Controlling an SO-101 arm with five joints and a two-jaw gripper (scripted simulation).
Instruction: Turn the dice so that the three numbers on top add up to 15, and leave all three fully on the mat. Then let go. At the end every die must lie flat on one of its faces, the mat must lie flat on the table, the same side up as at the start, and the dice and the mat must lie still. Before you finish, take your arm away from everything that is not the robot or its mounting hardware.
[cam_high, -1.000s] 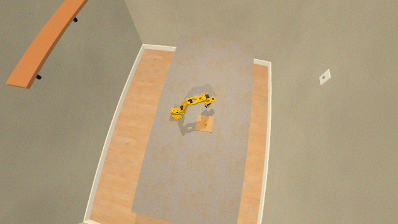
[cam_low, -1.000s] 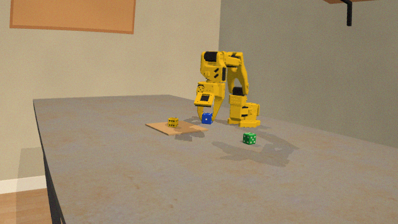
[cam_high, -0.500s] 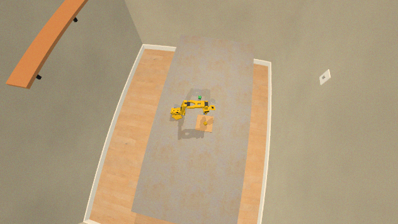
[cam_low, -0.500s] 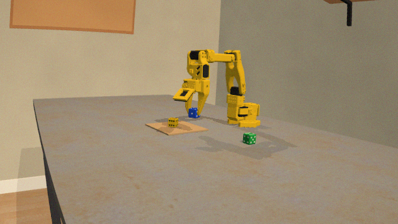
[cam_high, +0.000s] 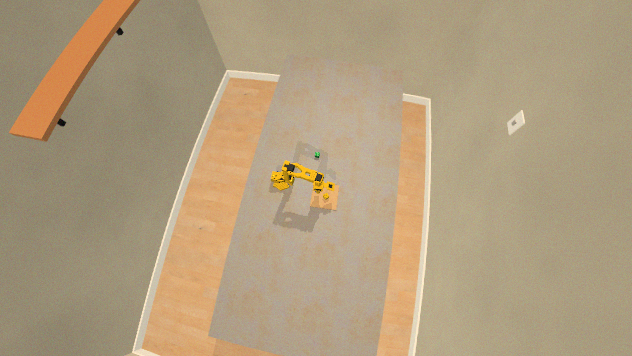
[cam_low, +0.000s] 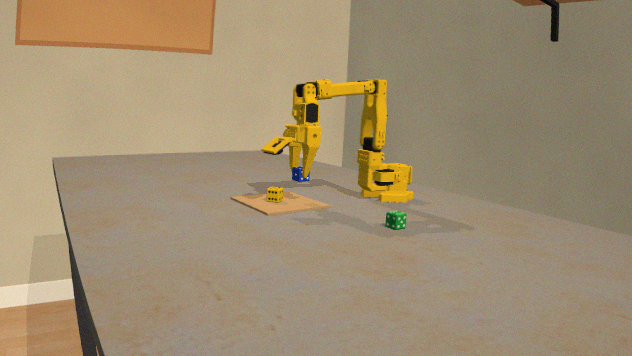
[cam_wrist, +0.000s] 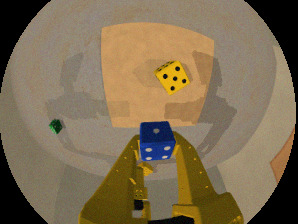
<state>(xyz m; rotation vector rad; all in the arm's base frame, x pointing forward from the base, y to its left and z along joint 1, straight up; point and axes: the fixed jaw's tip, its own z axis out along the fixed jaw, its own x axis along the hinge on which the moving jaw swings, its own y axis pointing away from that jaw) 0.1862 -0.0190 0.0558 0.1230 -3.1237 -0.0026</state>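
Observation:
My gripper (cam_low: 300, 173) (cam_wrist: 157, 145) is shut on the blue die (cam_low: 300, 174) (cam_wrist: 156, 140) and holds it in the air near the mat's edge. In the wrist view the blue die shows one pip on its upper visible face and four on the face below. The yellow die (cam_high: 326, 196) (cam_low: 274, 194) (cam_wrist: 172, 78) lies flat on the tan mat (cam_high: 332, 205) (cam_low: 270, 210) (cam_wrist: 125, 45), five pips up. The green die (cam_high: 317, 155) (cam_low: 396, 220) (cam_wrist: 55, 126) lies on the table off the mat; its top number is hard to read. The blue die is hidden in the top view.
The arm's base (cam_high: 280, 181) (cam_low: 396, 192) stands on the grey table (cam_high: 320, 280) (cam_low: 350, 300), to one side of the mat. The arm's shadows fall across the table and the mat. An orange shelf (cam_high: 70, 70) hangs on the wall.

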